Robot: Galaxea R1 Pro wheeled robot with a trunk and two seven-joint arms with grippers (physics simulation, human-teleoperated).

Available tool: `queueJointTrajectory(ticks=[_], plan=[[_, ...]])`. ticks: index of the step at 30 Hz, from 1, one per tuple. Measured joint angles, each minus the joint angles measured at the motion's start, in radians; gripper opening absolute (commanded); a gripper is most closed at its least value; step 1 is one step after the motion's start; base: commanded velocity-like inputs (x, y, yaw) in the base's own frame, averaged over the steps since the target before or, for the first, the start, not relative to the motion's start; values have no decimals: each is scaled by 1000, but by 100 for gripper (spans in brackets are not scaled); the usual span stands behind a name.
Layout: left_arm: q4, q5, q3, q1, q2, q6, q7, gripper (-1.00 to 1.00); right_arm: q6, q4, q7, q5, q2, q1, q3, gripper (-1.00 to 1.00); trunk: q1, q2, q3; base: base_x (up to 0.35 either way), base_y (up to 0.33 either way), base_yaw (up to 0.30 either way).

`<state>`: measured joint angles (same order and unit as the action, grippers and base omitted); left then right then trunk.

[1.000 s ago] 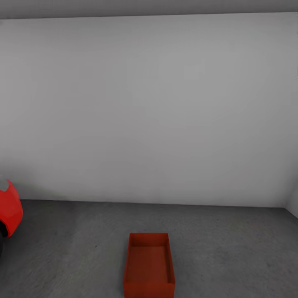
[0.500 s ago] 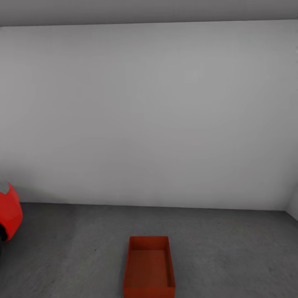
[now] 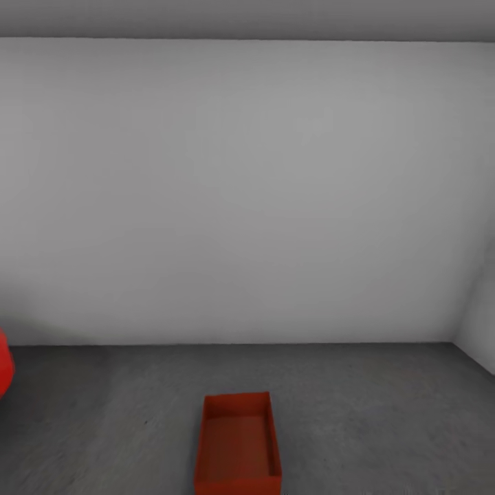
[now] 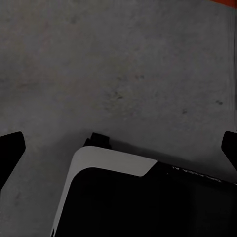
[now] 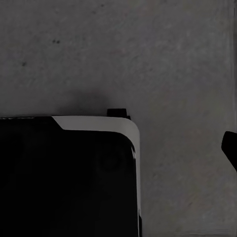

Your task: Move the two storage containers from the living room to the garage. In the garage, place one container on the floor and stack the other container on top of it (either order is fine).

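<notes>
Since a second ago the whole outlook has swung rightward, so the storage container (image 3: 238, 445) now sits slightly left of centre at six o'clock and the red car (image 3: 4, 363) is only a sliver at eight o'clock. That lidless orange-red box rests alone and upright on the dark grey floor (image 3: 371, 412) of the garage, well short of the pale grey wall (image 3: 247, 192). Over the same concrete, the left gripper (image 4: 118, 148) has its dark fingertips spread wide, while the right gripper's fingertip (image 5: 230, 148) shows singly, so I cannot tell its spread.
</notes>
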<state>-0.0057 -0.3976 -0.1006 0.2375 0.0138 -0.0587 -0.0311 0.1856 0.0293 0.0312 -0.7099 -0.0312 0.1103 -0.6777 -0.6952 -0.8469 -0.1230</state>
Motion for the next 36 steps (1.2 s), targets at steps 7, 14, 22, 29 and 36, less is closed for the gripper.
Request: queueJointTrajectory(ticks=[7, 14, 22, 29, 36], plan=[[-3, 3, -2, 0, 3, 0, 0, 100, 0, 0, -1, -1, 2, 0, 0, 100, 0, 0, 0, 0, 0, -289], [-3, 4, -2, 0, 2, 0, 0, 100, 0, 0, -1, -2, 1, 0, 0, 100, 0, 0, 0, 0, 0, -296], [-3, 4, -4, 0, 3, 0, 0, 100, 13, 1, 0, -19, 1, 0, 1, 100, 0, 0, 0, 0, 0, -299], [-3, 4, -4, 0, 2, 0, 0, 100, 24, 1, 1, -31, 1, 0, 0, 100, 0, 0, 0, 0, 0, -300], [-3, 4, -4, 0, 2, 0, 0, 100, 23, 1, 1, -32, 1, 0, 0, 100, 0, 0, 0, 0, 0, -300]])
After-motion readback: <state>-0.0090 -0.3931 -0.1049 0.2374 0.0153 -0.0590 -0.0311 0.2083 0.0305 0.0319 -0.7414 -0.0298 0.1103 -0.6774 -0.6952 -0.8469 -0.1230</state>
